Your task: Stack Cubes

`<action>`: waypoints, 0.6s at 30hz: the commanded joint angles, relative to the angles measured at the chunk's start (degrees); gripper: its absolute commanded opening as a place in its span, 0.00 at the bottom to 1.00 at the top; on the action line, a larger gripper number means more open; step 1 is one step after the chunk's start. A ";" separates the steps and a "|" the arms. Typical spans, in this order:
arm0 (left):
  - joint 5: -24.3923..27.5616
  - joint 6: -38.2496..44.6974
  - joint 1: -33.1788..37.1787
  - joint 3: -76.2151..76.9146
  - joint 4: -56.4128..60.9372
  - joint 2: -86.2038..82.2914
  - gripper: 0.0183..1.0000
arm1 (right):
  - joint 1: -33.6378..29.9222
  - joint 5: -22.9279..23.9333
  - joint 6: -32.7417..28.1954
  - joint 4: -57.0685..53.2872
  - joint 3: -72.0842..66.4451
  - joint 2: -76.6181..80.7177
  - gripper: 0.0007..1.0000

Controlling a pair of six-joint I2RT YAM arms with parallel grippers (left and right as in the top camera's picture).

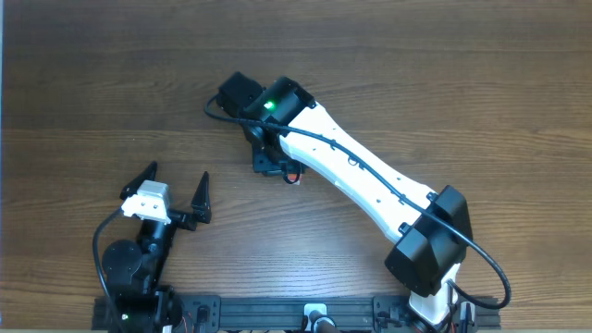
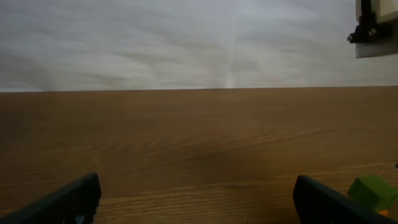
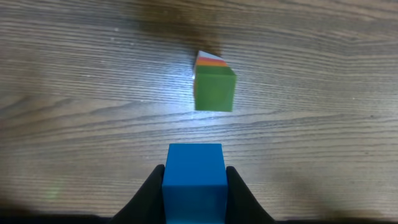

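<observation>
Right gripper clamped on blue cube, near the green cube and not touching it; green cube sits atop an orange cube, slightly askew, on wooden table; left gripper spread wide, well apart from green cube.

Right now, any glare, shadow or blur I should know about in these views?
Right wrist view: pale glare on the table beside the green cube; blue cube sharp. Left wrist view: soft, green cube blurred. Top view: even light, green lamp glowing on the right arm.
</observation>
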 commanded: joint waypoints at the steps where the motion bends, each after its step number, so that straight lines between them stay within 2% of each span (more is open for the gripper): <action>1: 0.35 0.63 -0.20 -0.26 -0.07 -0.24 1.00 | -1.90 0.33 1.14 1.36 -1.55 -2.32 0.01; 18: 0.35 0.63 -0.20 -0.26 -0.07 -0.24 1.00 | -3.54 0.81 1.31 5.51 -5.29 -2.25 0.01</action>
